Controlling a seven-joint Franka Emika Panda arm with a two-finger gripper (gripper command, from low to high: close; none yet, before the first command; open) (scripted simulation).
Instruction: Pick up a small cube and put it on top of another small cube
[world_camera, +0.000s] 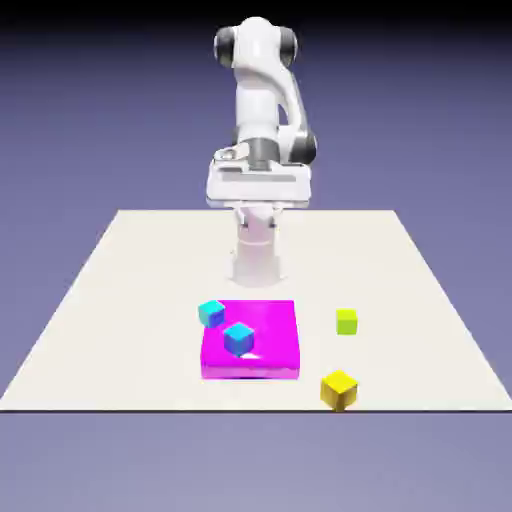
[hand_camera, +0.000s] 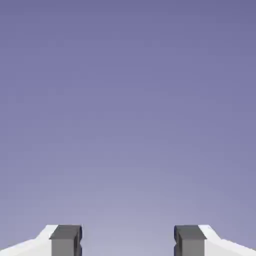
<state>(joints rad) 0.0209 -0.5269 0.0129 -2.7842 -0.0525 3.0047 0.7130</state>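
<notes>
Several small cubes lie on the white table (world_camera: 130, 300). A blue cube (world_camera: 239, 339) rests on a flat magenta slab (world_camera: 272, 345). At the slab's far left corner sits a cyan cube (world_camera: 211, 313). A lime cube (world_camera: 346, 321) and a yellow cube (world_camera: 339, 389) stand apart toward the exterior view's right. My gripper (hand_camera: 127, 240) is open, its grey fingertips (hand_camera: 65, 239) wide apart with only the blue-violet backdrop between them. The hand (world_camera: 258, 185) hangs high above the table's far side, well away from every cube.
The arm's white base column (world_camera: 257, 255) stands just behind the magenta slab. The table's near edge runs close in front of the yellow cube.
</notes>
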